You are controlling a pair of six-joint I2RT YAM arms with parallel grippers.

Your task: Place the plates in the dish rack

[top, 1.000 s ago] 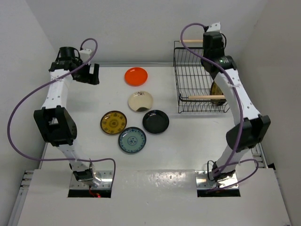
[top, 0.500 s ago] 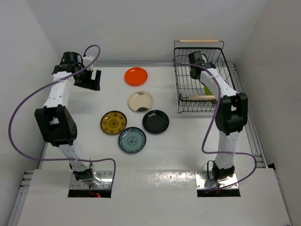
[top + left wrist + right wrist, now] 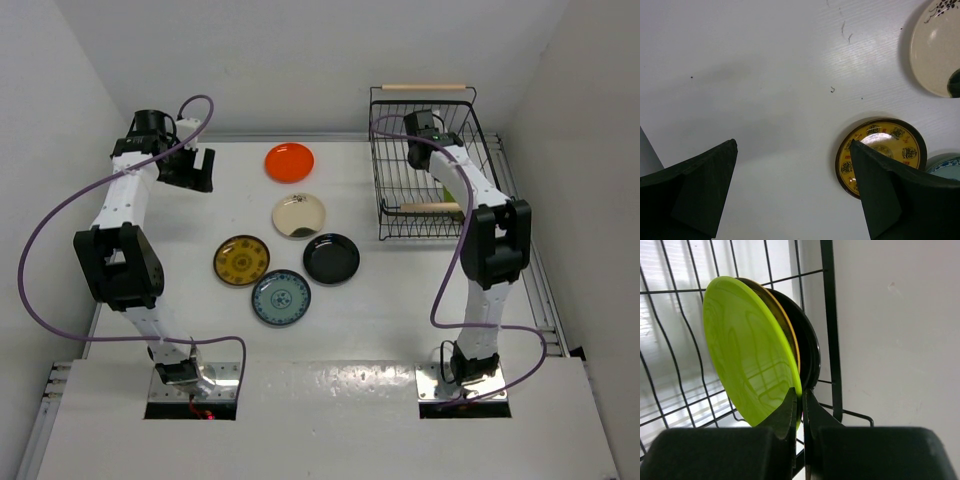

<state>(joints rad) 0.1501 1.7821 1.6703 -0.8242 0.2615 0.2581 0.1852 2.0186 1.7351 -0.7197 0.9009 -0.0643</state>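
In the right wrist view my right gripper (image 3: 801, 396) is shut on the lower rim of the lime green plate (image 3: 747, 347). That plate stands on edge inside the dish rack (image 3: 828, 315), against an amber plate with a glossy black plate (image 3: 811, 347) beyond it. From above, the right gripper (image 3: 427, 152) reaches down into the black wire rack (image 3: 379, 170). On the table lie the orange-red (image 3: 290, 162), cream (image 3: 298, 215), yellow-brown (image 3: 241, 260), black (image 3: 331, 258) and blue-grey (image 3: 281, 298) plates. My left gripper (image 3: 196, 166) hangs open and empty over the back left of the table (image 3: 792, 145).
The rack has two wooden rod handles (image 3: 425, 87), at its far and near ends. White walls close in the table at the back, left and right. In the left wrist view the yellow-brown plate (image 3: 875, 150) and cream plate (image 3: 935, 55) lie beyond the right finger.
My right arm has swung down from above the rack's far end into the rack with the lime green plate. The left gripper dipped slightly, then held still.
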